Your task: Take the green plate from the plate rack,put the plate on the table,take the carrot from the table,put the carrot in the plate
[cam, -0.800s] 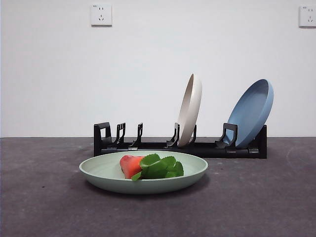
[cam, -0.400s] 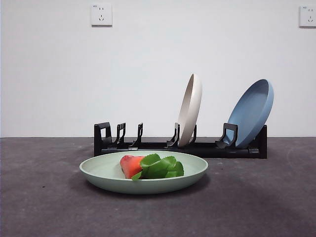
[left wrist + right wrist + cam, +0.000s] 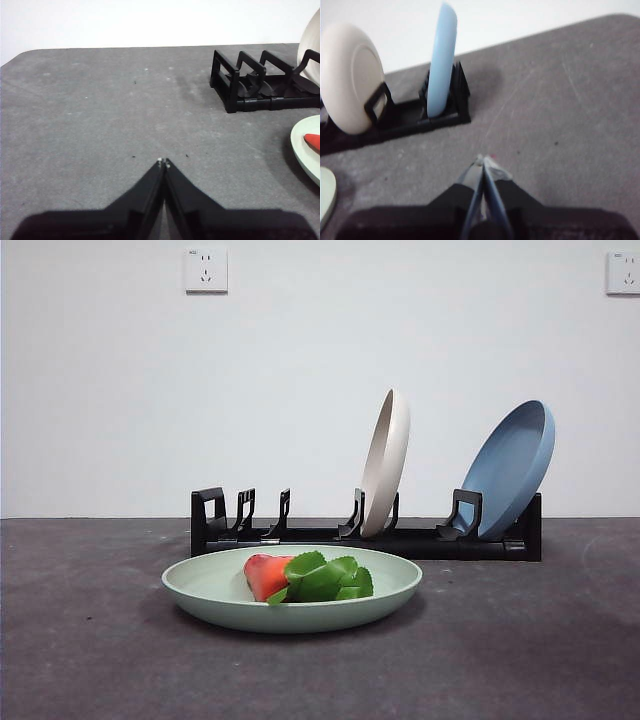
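Note:
The green plate (image 3: 291, 588) lies flat on the table (image 3: 90, 640) in front of the plate rack (image 3: 366, 537). The carrot (image 3: 305, 577) lies in the plate, orange body to the left, green leaves to the right. Neither gripper shows in the front view. My left gripper (image 3: 163, 162) is shut and empty above bare table, with the rack's end (image 3: 250, 85) and the plate's rim (image 3: 306, 150) off to one side. My right gripper (image 3: 483, 161) is shut and empty, over the table near the rack's other end (image 3: 440, 117).
A beige plate (image 3: 385, 462) and a blue plate (image 3: 512, 468) stand in the rack; both show in the right wrist view too, the beige plate (image 3: 350, 75) and the blue plate (image 3: 441, 60). A white wall with two sockets (image 3: 205, 270) stands behind.

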Robot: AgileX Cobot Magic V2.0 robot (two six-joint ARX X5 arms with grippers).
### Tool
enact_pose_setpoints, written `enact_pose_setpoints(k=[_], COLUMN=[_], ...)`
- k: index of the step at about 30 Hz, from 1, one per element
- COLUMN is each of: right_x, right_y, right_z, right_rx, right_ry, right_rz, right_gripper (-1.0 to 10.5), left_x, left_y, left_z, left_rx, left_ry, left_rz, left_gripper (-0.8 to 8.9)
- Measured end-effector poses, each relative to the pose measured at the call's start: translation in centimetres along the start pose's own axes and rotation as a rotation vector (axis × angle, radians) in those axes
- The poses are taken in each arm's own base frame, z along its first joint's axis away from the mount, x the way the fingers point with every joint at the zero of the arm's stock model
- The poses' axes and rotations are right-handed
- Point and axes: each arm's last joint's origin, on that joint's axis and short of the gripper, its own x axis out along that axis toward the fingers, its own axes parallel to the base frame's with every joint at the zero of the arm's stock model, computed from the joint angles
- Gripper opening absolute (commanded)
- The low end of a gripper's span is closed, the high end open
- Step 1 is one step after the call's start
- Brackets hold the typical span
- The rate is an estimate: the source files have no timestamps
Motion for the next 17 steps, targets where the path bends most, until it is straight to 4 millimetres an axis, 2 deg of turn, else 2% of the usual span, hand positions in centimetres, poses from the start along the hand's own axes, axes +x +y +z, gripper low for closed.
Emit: enact_pose_setpoints(k=[17], right_x=[0.15], right_y=[-0.07], right_z=[-0.35], right_rx=[0.006], right_ry=[0.005], right_rz=[-0.002], right_gripper=[0.0], left_x=[0.0], left_y=[0.0], left_z=[0.0], left_rx=[0.0], left_ry=[0.0], left_rz=[0.0], left_gripper=[-0.03])
